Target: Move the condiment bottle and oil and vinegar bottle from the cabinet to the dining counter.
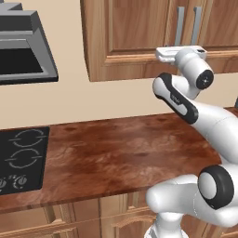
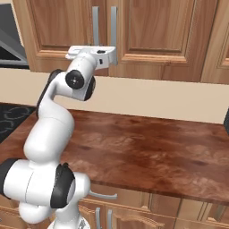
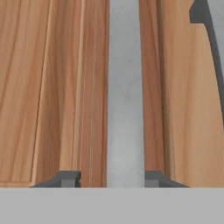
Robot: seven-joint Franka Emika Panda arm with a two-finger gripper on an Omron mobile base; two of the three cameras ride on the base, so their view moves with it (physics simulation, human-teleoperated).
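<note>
1. Up against the cabinet (image 3: 57,87) front, the fingers (image 3: 66,178) stand apart, one tip on each side of a grey bar handle (image 3: 125,96), which runs straight up the hand view between them. I cannot tell whether the tips touch the handle.
2. Wood-grain door panels lie on both sides of that handle, and a second grey handle (image 3: 210,48) shows at the upper right edge of the hand view.
3. From the left base view, the white hand (image 1: 179,53) is raised to the lower edge of the cabinet (image 1: 135,32), just below the pair of bar handles (image 1: 188,23). The right base view shows the same hand (image 2: 94,53) at the foot of the two handles (image 2: 103,20).
4. Both cabinet doors (image 2: 156,27) are closed, so neither bottle can be seen.
5. Below the arm lies a glossy reddish-brown wooden surface (image 1: 116,158).
6. A black stovetop (image 1: 21,158) is set into the left end of that surface, and a grey range hood (image 1: 23,51) hangs above it.
</note>
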